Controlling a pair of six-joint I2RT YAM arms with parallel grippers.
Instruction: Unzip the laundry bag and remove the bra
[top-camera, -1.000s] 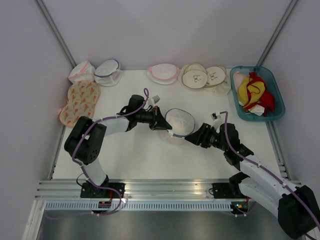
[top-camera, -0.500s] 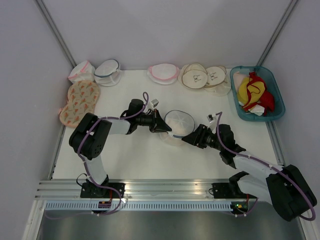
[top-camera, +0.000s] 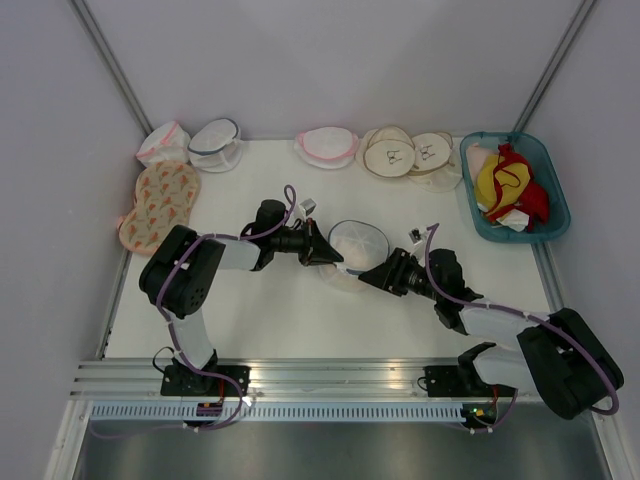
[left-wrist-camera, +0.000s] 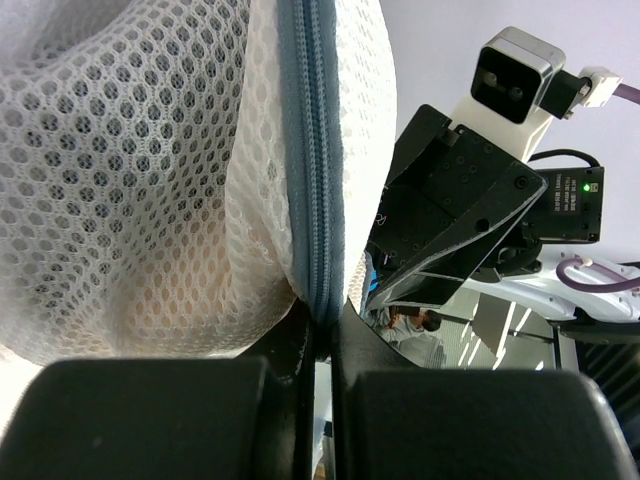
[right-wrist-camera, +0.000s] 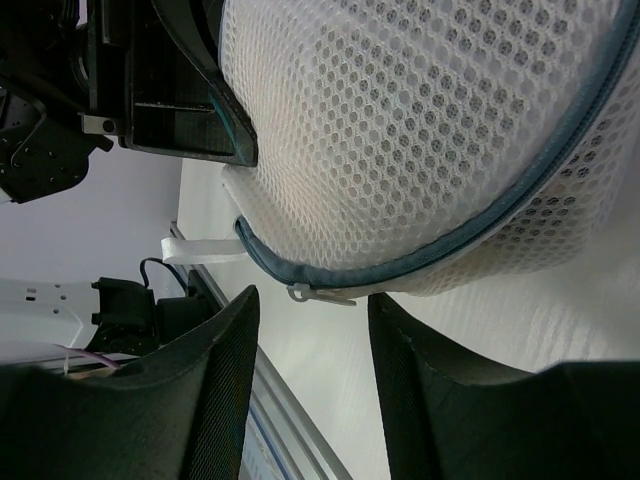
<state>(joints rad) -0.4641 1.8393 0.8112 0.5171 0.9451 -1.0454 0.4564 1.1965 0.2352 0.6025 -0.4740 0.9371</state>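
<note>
Laundry bag (top-camera: 358, 244) clamped in left pincer (left-wrist-camera: 320, 328); right pincer (right-wrist-camera: 312, 302) half-open beside it.

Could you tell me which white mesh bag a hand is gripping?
The round white mesh bag with blue-grey zipper trim at mid-table: the left hand pinches its seam; the other bags lie along the back.

The laundry bag (right-wrist-camera: 430, 130) is recorded as white, translucent honeycomb mesh cloth. Its zipper tape (left-wrist-camera: 312, 150) is noted as matt blue-grey woven fabric. The left gripper (left-wrist-camera: 320, 340) and right gripper (right-wrist-camera: 312, 310) are seen as matt black plastic. The table (top-camera: 290, 320) is logged as smooth matt white, the bin (top-camera: 467, 190) as glossy teal plastic, the rails (top-camera: 330, 375) as ribbed grey metal.
</note>
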